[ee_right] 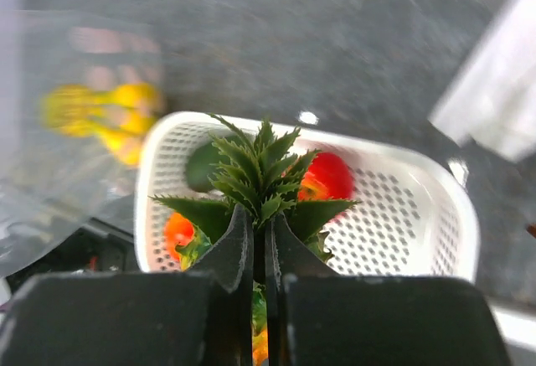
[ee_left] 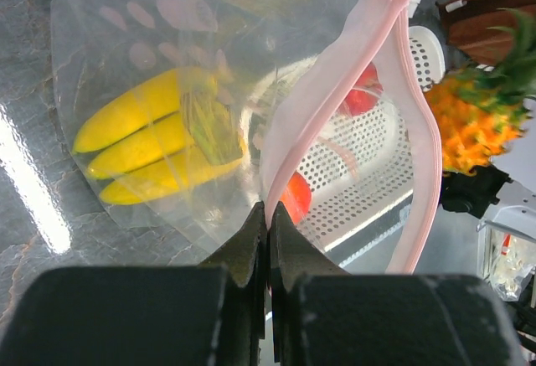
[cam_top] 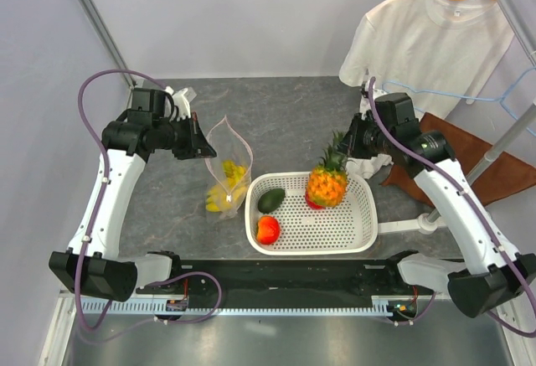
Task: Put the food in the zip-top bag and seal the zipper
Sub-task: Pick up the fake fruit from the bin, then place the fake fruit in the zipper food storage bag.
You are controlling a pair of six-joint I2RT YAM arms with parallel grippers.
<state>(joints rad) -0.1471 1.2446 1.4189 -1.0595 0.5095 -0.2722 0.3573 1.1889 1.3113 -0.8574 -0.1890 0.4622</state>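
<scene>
The left pincer (ee_left: pixel 268 213) is clamped tight on the pinkish zipper (ee_left: pixel 335 106) of the zip-top bag (ee_left: pixel 126 39), whose mouth gapes. Just beyond its tips, inside the bag, lies the banana bunch (ee_left: pixel 142 144). The right pincer (ee_right: pixel 261 225) is closed on the green crown of the pineapple (ee_right: pixel 261 165), which is over the white basket (ee_right: pixel 402 207). Past the crown sit the avocado (ee_right: pixel 199 165) and the red apple (ee_right: pixel 328 175), with the grey bench (ee_right: pixel 293 48) beyond.

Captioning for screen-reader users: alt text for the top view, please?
The left gripper holds a clear bag by its open mouth, bananas inside, while the right gripper pinches the crown of a pineapple in a white basket. An avocado and a red-orange fruit lie in the basket too.
</scene>
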